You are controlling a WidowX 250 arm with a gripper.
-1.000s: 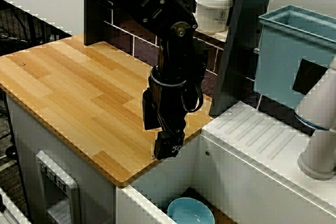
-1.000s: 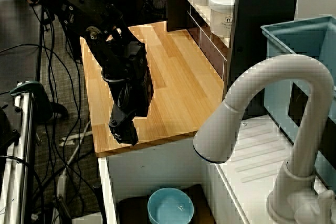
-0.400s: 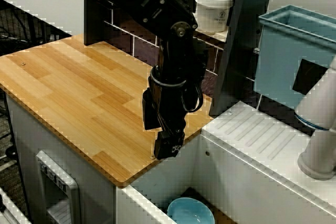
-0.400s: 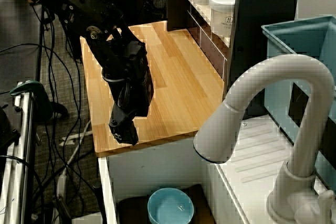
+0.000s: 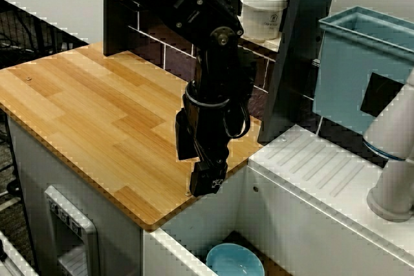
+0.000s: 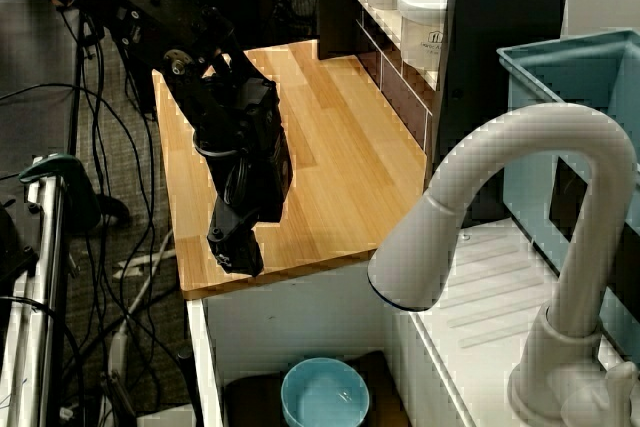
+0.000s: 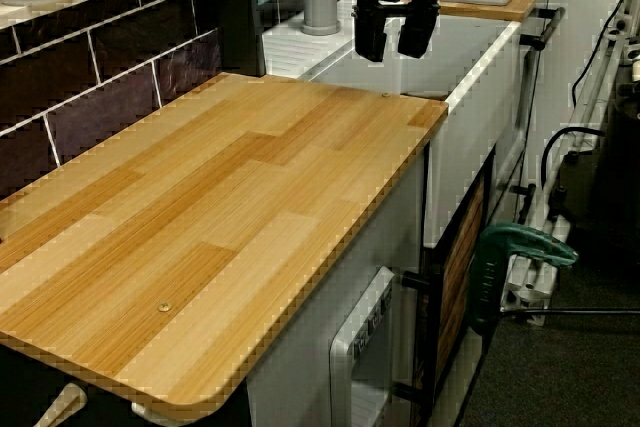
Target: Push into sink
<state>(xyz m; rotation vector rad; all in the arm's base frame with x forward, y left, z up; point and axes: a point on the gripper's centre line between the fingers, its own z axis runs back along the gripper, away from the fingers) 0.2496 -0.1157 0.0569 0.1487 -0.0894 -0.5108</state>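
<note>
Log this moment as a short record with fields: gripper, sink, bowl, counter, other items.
gripper: open, empty, hanging over the counter edge next to the sink
sink: white-walled basin just beyond the counter edge
bowl: blue bowl upright on the sink floor
counter: wooden top, nothing visible on it to push
other items: white faucet, teal bin, ribbed drainboard, white jars on the shelf

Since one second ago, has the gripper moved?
No. The gripper keeps the same spot over the wooden counter's edge beside the sink in both views.
</note>
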